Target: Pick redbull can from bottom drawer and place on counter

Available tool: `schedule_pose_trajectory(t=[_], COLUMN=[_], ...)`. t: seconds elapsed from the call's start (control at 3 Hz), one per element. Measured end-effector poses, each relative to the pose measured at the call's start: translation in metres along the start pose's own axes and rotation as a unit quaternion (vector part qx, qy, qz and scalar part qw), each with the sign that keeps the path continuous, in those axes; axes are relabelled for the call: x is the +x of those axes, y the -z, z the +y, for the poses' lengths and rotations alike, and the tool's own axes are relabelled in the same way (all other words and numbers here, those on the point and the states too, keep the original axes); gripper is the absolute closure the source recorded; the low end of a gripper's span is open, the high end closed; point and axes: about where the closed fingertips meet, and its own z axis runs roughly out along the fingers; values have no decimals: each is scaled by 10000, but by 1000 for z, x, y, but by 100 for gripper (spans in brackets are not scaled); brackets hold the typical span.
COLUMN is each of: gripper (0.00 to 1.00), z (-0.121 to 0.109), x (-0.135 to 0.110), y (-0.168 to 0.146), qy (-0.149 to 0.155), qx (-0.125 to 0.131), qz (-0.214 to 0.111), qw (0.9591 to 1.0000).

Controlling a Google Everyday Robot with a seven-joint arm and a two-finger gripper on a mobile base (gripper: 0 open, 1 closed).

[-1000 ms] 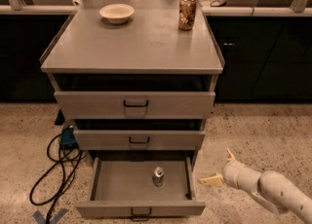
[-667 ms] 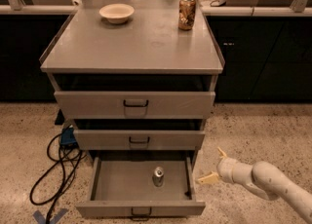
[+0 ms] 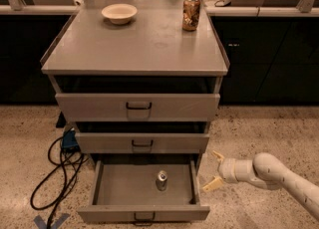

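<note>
The gripper [image 3: 214, 170] hangs just outside the bottom drawer [image 3: 124, 185], jaws wide apart and empty. The redbull can [image 3: 161, 179] stands upright inside, over the side wall.

End effector [image 3: 213, 171], fingers apart, hangs at three o'clock of the redbull can [image 3: 162, 180]; between them stands the right wall of the bottom drawer [image 3: 195, 185].

— What is changed?
— The claw [image 3: 211, 170] is shifted slightly closer to the right wall of the bottom drawer [image 3: 195, 183], just outside it, and the forearm [image 3: 279, 175] is raised.
</note>
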Motion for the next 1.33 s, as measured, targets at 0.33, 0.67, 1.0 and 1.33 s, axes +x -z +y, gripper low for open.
schedule_pose_trajectory(t=[0.33,0.67,1.0,1.33], gripper=[0,0,0,0], z=[8,12,12,23], x=[22,63,63,64], y=[-25,-60,-60,-80], qy=[-159,-301,-299,-326], qx=[-449,-1285,-1283,-1153], qz=[49,-42,-44,-147], qw=[9989,9912,9913,9927])
